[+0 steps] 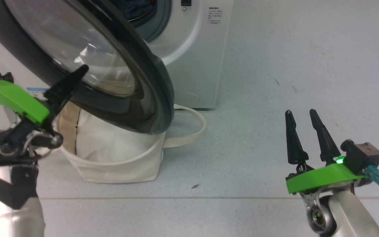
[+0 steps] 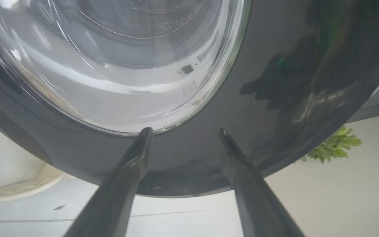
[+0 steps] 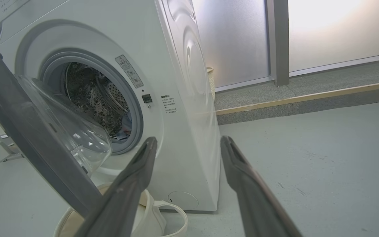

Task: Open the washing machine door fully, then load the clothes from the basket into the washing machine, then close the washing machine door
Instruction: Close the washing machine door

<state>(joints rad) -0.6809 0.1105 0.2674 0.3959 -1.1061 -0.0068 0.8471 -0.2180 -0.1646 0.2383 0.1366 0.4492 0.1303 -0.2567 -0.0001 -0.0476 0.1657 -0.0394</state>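
Washing machine (image 3: pixel 183 98) fills the upper left of the right wrist view, white, its mouth uncovered; the washing machine door (image 1: pixel 158 85), black-rimmed with a domed glass centre, hangs partly swung out at the upper left of the head view, over the basket (image 1: pixel 117 168) at lower left; only the plain white lining shows in the basket, while a strip of light blue, probably the clothes (image 3: pixel 125 127), shows low in the drum (image 3: pixel 90 95); so closing looks like the step in hand. Left gripper (image 2: pixel 185 130) faces the door's outer side, fingers spread with nothing between them; whether the tips touch I cannot tell. Right gripper (image 1: pixel 300 112), lower right, stands parted and empty over the floor (image 1: pixel 258 82). Best to push on the black rim near its free edge, not the glass; follow the hinge's arc; check that no fabric crosses the grey ring (image 3: pixel 139 121); press until the latch catches.
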